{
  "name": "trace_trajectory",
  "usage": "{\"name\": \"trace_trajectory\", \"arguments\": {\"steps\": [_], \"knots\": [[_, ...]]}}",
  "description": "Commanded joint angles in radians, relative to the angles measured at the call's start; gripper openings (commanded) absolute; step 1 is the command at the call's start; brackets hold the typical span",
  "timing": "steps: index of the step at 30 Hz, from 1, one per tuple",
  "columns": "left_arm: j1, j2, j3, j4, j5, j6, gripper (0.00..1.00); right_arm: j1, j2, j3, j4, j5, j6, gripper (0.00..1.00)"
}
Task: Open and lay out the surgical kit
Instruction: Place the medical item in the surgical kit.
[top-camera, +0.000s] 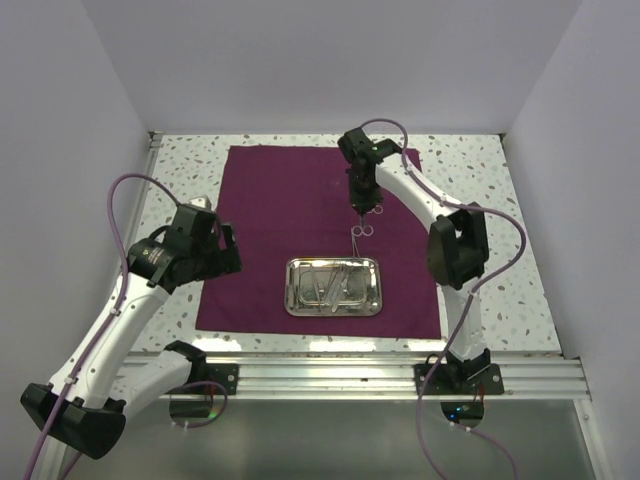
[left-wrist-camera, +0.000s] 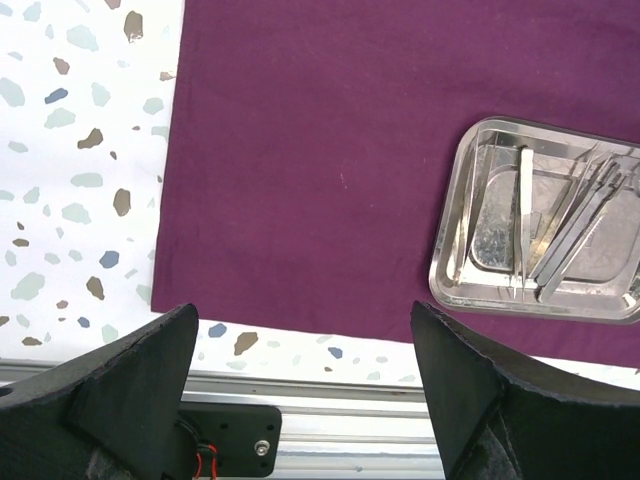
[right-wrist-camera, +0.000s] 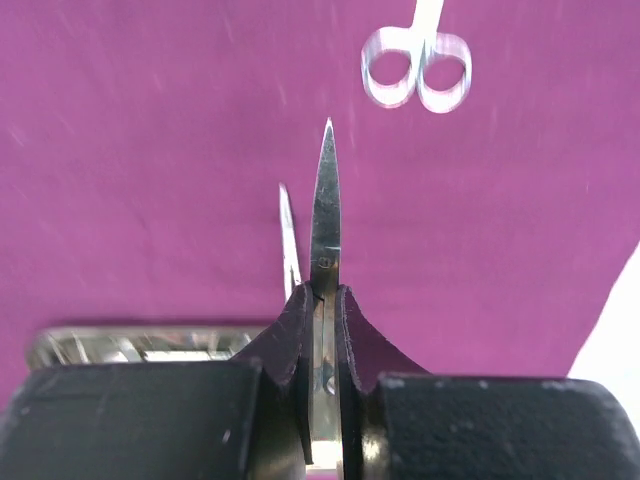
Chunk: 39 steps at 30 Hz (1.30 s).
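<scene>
The dark purple cloth (top-camera: 280, 220) (left-wrist-camera: 320, 150) (right-wrist-camera: 150, 130) lies spread flat on the table. On its near part sits the steel tray (top-camera: 334, 313) (left-wrist-camera: 450, 290) (right-wrist-camera: 140, 343) holding several thin silver instruments (top-camera: 330, 283) (left-wrist-camera: 560, 230). My right gripper (top-camera: 366, 207) (right-wrist-camera: 325, 300) hovers over the cloth beyond the tray, shut on a pointed silver instrument (right-wrist-camera: 327, 200) whose tip sticks out past the fingers. Ring-handled forceps (top-camera: 362, 232) (right-wrist-camera: 415, 80) show on the cloth just ahead of that tip. My left gripper (top-camera: 228, 250) (left-wrist-camera: 300, 390) is open and holds nothing, above the cloth's left near edge.
White speckled tabletop (top-camera: 480, 170) (left-wrist-camera: 80, 180) surrounds the cloth. An aluminium rail (top-camera: 340, 370) (left-wrist-camera: 380, 420) runs along the near edge with both arm bases. Pale walls close in the left, right and back sides.
</scene>
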<state>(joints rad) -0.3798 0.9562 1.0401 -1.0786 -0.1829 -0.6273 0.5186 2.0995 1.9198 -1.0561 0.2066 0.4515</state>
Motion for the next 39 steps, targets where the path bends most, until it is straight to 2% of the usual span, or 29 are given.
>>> {"name": "trace_trajectory", "arguments": {"steps": [1, 14, 17, 20, 21, 24, 25, 27, 31, 34, 39], "knots": [[0.005, -0.008, 0.028, -0.029, -0.021, 0.018, 0.91, -0.009, 0.04, 0.146, -0.016, -0.018, -0.02, 0.0], [0.005, -0.045, 0.006, -0.09, -0.018, 0.012, 0.91, -0.068, 0.362, 0.529, 0.082, 0.069, -0.014, 0.0], [0.005, -0.053, 0.003, -0.112, -0.016, 0.002, 0.9, -0.084, 0.435, 0.6, 0.099, 0.076, -0.004, 0.0], [0.005, -0.068, 0.003, -0.136, -0.023, -0.017, 0.9, -0.101, 0.459, 0.599, 0.14, 0.082, 0.001, 0.02], [0.005, -0.073, 0.0, -0.145, -0.024, -0.028, 0.9, -0.106, 0.461, 0.598, 0.146, 0.089, 0.0, 0.05], [0.005, -0.091, -0.014, -0.15, -0.023, -0.043, 0.9, -0.109, 0.459, 0.598, 0.153, 0.111, -0.02, 0.43], [0.005, -0.093, -0.017, -0.15, -0.021, -0.046, 0.9, -0.111, 0.455, 0.594, 0.153, 0.114, -0.025, 0.66], [0.004, -0.097, -0.026, -0.149, -0.018, -0.055, 0.9, -0.111, 0.426, 0.578, 0.153, 0.122, -0.046, 0.82], [0.005, -0.096, -0.032, -0.127, -0.015, -0.061, 0.9, -0.109, 0.325, 0.507, 0.15, 0.117, -0.073, 0.82], [0.005, -0.09, -0.043, -0.093, -0.007, -0.057, 0.9, -0.104, 0.17, 0.371, 0.16, 0.088, -0.066, 0.82], [0.005, -0.073, -0.066, -0.025, 0.017, -0.037, 0.9, -0.068, -0.109, 0.015, 0.197, 0.024, -0.034, 0.81]]}}
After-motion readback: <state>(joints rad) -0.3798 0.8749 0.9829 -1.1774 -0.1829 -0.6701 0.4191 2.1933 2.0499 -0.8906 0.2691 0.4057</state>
